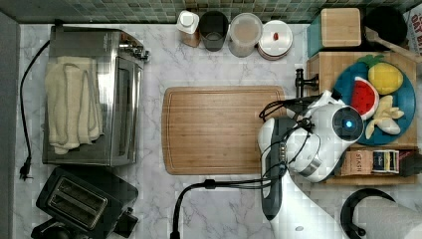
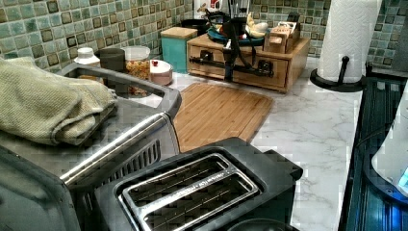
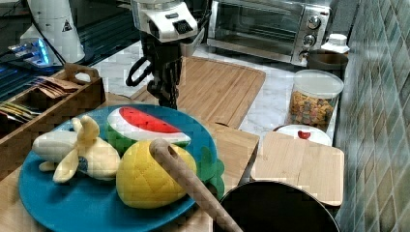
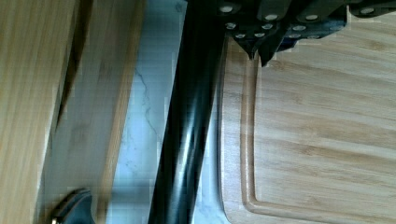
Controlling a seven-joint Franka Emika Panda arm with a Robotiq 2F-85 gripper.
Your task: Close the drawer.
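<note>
Black bar handle (image 4: 187,121) lies closest to the wrist camera, running between the drawer (image 4: 88,116) front and the cutting board (image 4: 322,135) above the marble desk (image 4: 144,116). Claw (image 4: 261,44) sits at the bar; its fingers are almost closed. In the top view, the drawer sits at 3 o'clock from the board, under a blue plate (image 1: 410,107) holding toy fruit. Judgement: stiff wood, light, sliding; push squarely on the rigid bar or front panel. Jar (image 3: 314,99) contains cereal.

Apparently a kitchen: marble counter (image 1: 199,209), tiled backsplash (image 2: 57,29), toaster (image 2: 192,190).
</note>
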